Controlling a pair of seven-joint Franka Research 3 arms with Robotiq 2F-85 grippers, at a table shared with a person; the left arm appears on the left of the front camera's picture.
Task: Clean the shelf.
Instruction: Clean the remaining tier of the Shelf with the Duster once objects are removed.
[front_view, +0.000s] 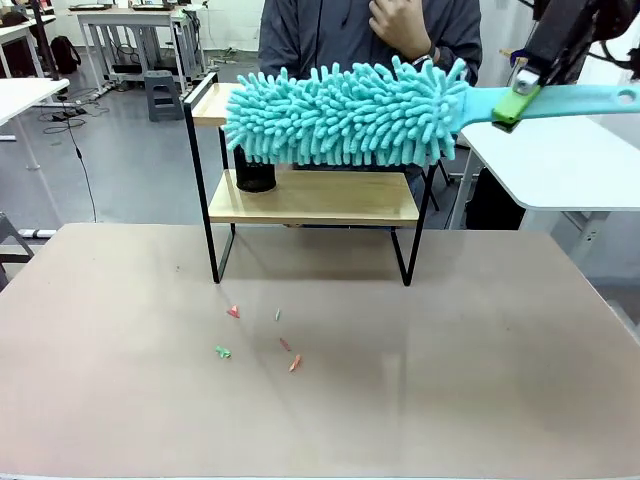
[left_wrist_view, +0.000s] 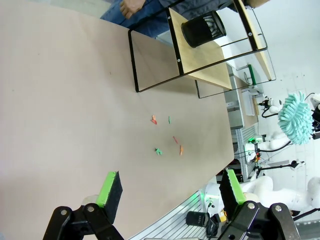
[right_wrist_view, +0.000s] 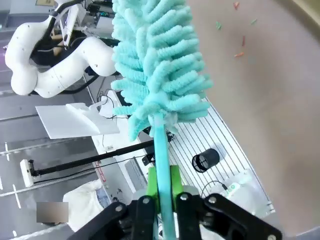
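Small coloured scraps (front_view: 290, 362) lie on the table (front_view: 470, 390), nearer the camera than the shelf (front_view: 312, 205), which stands towards the far edge.
Right end effector (front_view: 516, 100) is clamped on the handle of a fluffy teal duster (front_view: 350, 112), whose head hangs level with the shelf's upper board; whether it touches cannot be told. A black mesh cup (front_view: 255, 172) sits at the lower board's left end. Left end effector (left_wrist_view: 172, 189) hangs above the table, jaws wide and holding nothing. A person (front_view: 370, 35) stands behind the shelf.

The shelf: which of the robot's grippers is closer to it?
Right. The right gripper, holding the duster, is well short of the shelf and out to its right; the left gripper hovers over the table, farther back from it.
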